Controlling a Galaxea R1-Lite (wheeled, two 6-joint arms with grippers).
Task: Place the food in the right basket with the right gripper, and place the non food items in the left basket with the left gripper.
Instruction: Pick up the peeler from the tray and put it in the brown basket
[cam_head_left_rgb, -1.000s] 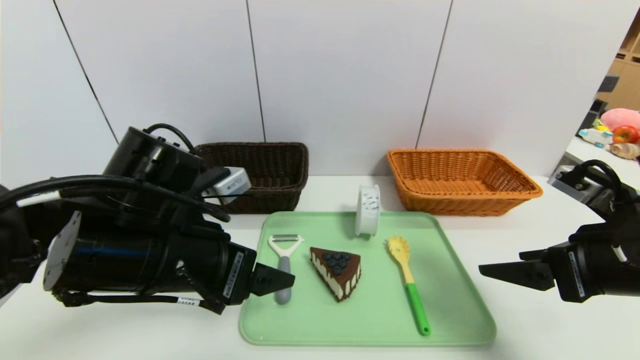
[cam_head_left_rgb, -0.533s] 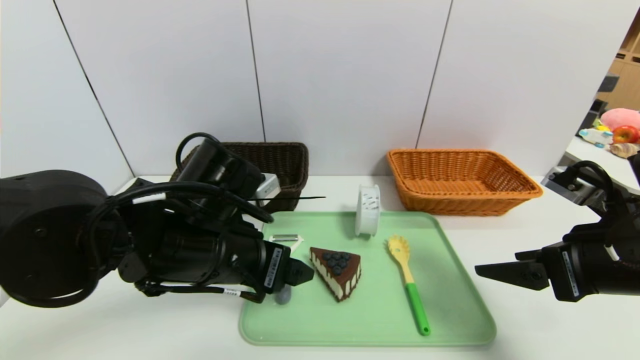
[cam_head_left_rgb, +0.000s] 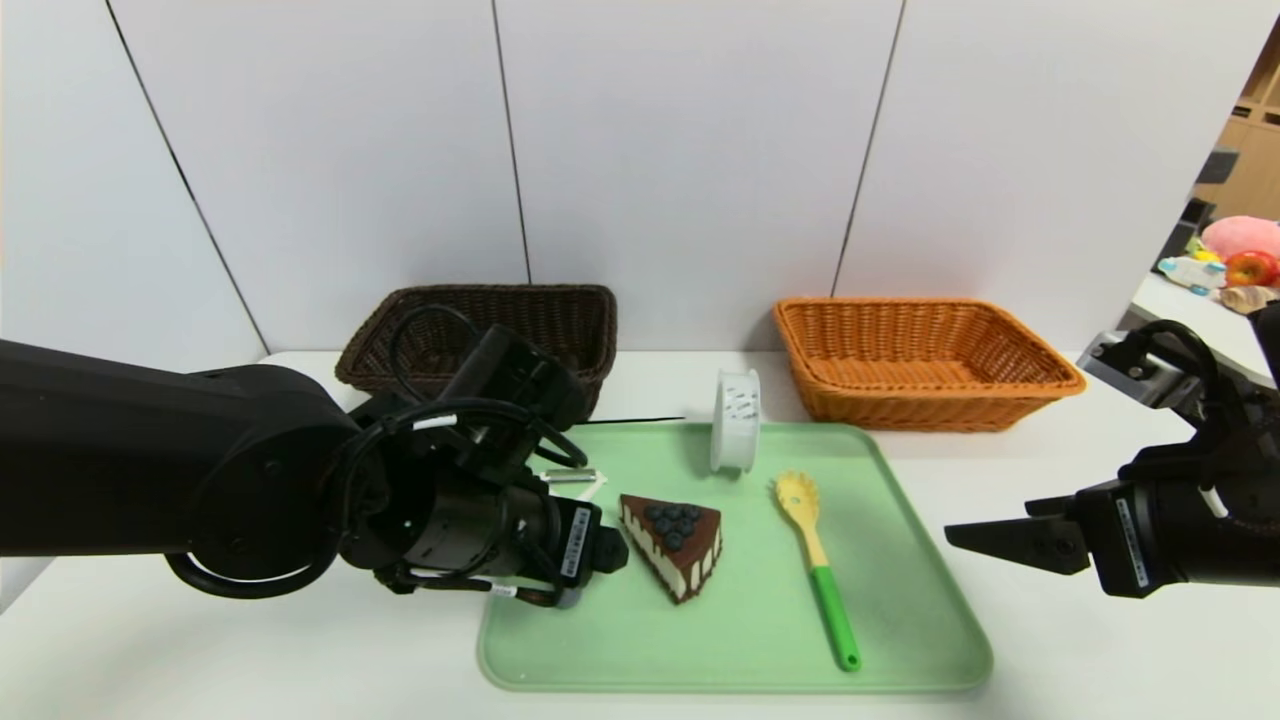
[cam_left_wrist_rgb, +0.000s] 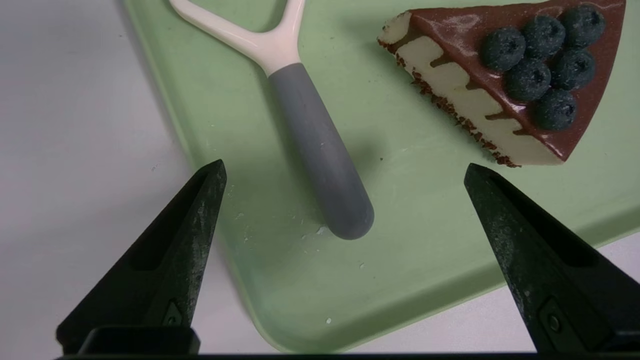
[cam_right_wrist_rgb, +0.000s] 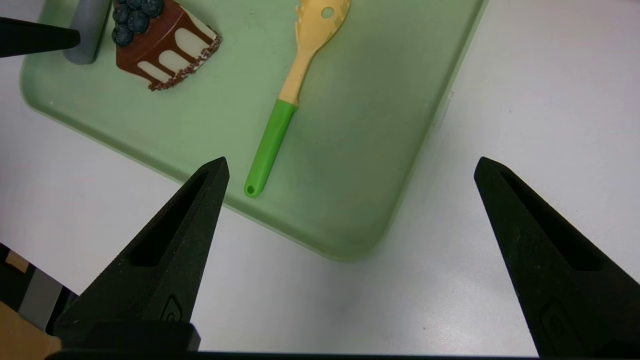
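A staged lab test bench is showing: a white table (cam_head_left_rgb: 1050, 660) facing plain white wall panels (cam_head_left_rgb: 680, 150), with toy props (cam_head_left_rgb: 1235, 255) lying on a side table.

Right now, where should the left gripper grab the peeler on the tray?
Grip the peeler across its grey handle, coming down from above. It lies flat on the tray, and that straight, rounded handle already sits between the open left gripper fingers, clear of the cake slice.

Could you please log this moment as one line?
left gripper: open over peeler | right gripper: open, parked beside tray
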